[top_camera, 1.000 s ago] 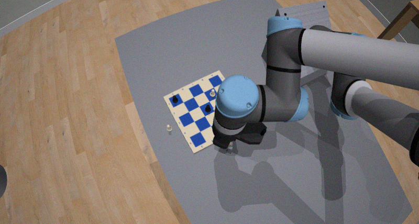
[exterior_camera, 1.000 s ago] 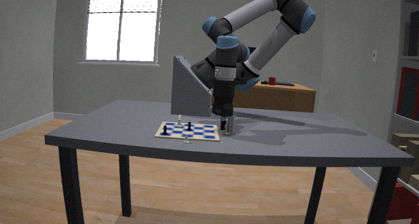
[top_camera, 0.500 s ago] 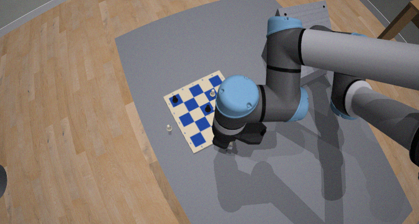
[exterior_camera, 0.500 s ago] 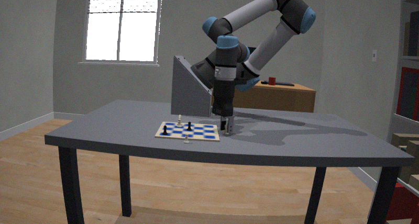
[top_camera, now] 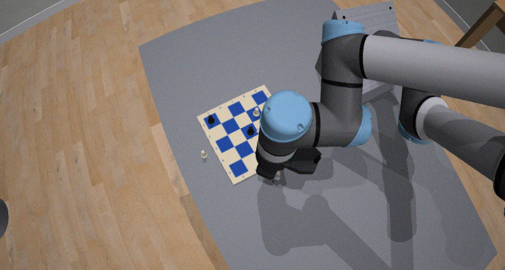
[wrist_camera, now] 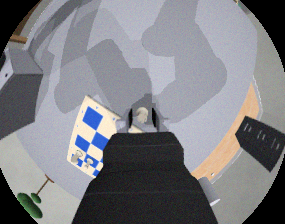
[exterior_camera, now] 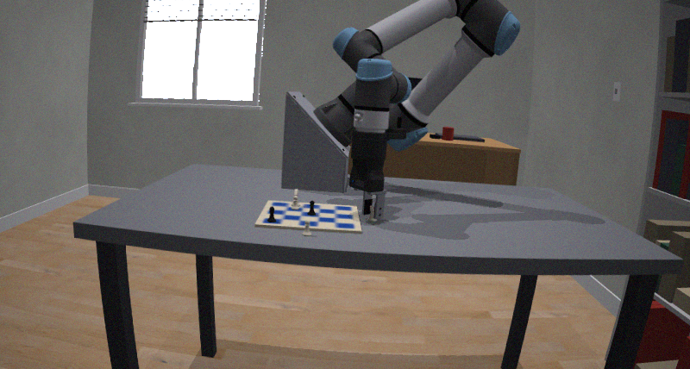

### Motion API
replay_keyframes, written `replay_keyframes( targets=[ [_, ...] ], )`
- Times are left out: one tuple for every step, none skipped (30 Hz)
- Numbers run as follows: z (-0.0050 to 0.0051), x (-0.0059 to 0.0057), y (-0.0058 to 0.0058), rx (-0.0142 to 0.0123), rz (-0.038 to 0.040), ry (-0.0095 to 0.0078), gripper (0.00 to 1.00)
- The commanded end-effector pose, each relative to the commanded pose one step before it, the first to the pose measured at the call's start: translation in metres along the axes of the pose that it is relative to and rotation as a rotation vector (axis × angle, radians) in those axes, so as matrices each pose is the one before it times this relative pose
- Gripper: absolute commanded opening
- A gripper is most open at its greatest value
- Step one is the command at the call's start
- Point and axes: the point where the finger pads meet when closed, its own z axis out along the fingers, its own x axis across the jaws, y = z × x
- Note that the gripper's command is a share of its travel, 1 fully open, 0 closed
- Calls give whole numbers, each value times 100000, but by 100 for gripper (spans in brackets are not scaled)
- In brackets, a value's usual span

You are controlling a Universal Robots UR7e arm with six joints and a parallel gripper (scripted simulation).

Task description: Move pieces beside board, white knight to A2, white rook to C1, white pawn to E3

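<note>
- You're in what looks like a home study or office.
- You see a blinded window [exterior_camera: 198,60], pale walls, wood flooring [top_camera: 70,127] [exterior_camera: 289,309], loaded shelves [exterior_camera: 675,96].

So the board [top_camera: 243,149] [exterior_camera: 318,216] [wrist_camera: 97,136] is blue and cream checks, chess pieces are black or off-white, tabletop's [top_camera: 197,67] [exterior_camera: 207,193] plain grey, and the mug [exterior_camera: 448,133] on the desk behind is solid red.
</note>
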Motion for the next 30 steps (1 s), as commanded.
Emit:
replay_keyframes(
  targets=[
    [72,-74,-66,167,174,-15,73],
    [0,0,0,0,0,0,73],
    [0,0,0,0,0,0,0],
    [0,0,0,0,0,0,0],
    [0,0,0,0,0,0,0],
    [0,0,0,0,0,0,0],
    [0,0,0,0,0,0,0],
    [0,0,0,0,0,0,0],
    [0,0,0,0,0,0,0],
    [0,0,0,0,0,0,0],
    [0,0,0,0,0,0,0],
    [0,0,0,0,0,0,0],
    [0,0,0,0,0,0,0],
    [0,0,0,0,0,0,0],
    [0,0,0,0,0,0,0],
    [0,0,0,0,0,0,0],
    [0,0,0,0,0,0,0],
    [0,0,0,0,0,0,0],
    [0,0,0,0,0,0,0],
    [0,0,0,0,0,0,0],
    [0,0,0,0,0,0,0],
    [0,0,0,0,0,0,0],
    [0,0,0,0,0,0,0],
    [0,0,0,0,0,0,0],
    [0,0,0,0,0,0,0],
    [0,0,0,0,0,0,0],
    [0,0,0,0,0,0,0],
    [0,0,0,0,0,0,0],
    [0,0,0,0,0,0,0],
    [0,0,0,0,0,0,0]
  ],
)
